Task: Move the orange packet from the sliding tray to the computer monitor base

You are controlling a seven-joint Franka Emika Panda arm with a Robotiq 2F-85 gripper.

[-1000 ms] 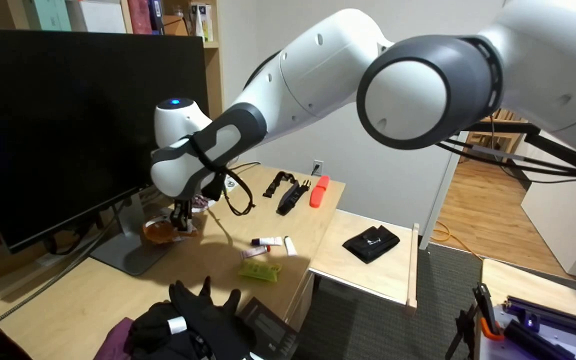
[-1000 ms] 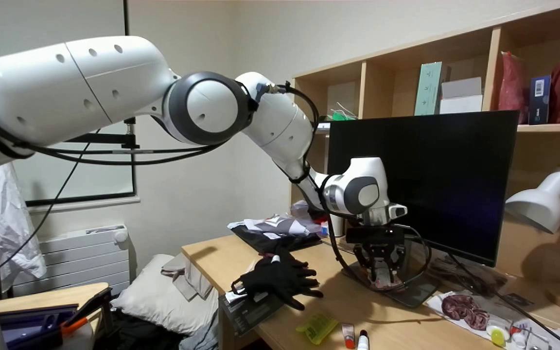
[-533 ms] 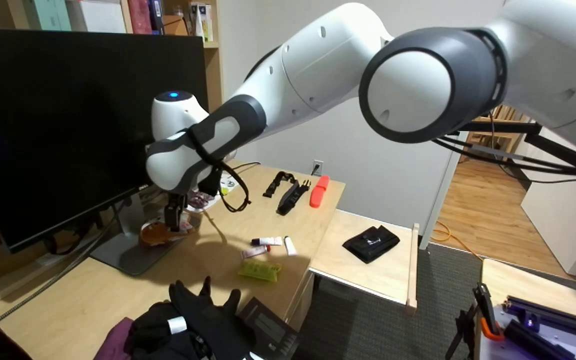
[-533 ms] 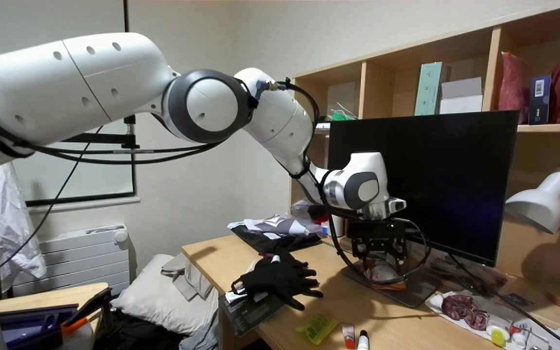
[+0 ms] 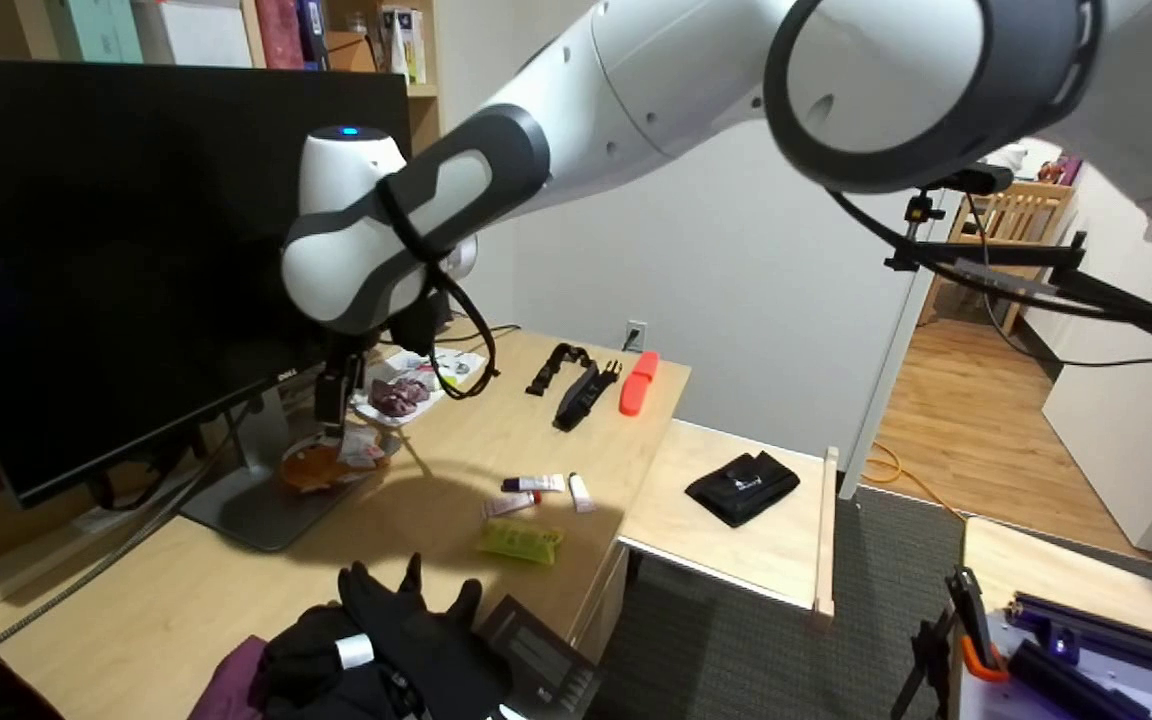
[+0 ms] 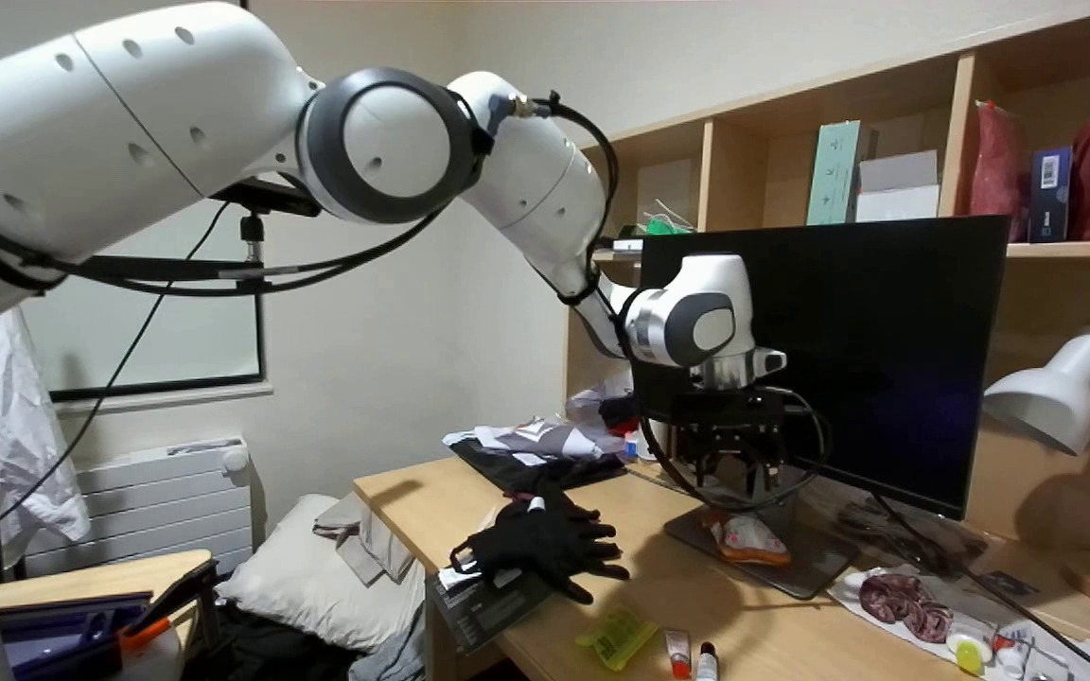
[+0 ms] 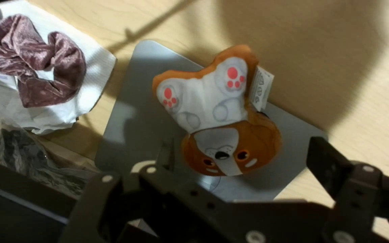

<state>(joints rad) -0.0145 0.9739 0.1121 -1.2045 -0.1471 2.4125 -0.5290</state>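
Pale wood makes the top of the desk (image 5: 506, 430), where a big black computer screen (image 6: 895, 378) stands on a flat grey foot (image 7: 140, 101). On that grey foot lies the orange packet (image 7: 219, 114), which looks like a soft toy dog, and 1 paw (image 7: 233, 76) and its little white tag (image 7: 261, 88) seem to poke out past the edge. Just above hangs the gripper (image 7: 241, 148), its 2 fingers (image 7: 322, 157) spread wide and holding nothing. Far from all this, a black pouch (image 5: 741, 487) sits on the wooden tray (image 5: 676, 535). I think the toy dog is where it should be, so the job looks almost done, and the arm (image 6: 545, 189) only has to go up and away. If it swings sideways while low, a finger could bump the toy dog, and because it lies so near the edge it could slide off onto the desk. A black cord (image 5: 490, 348) hangs in a loop from the arm, and that could hook the tag and drag the toy dog along. A careless turn could knock the computer screen, and dipping down could push the toy dog crooked
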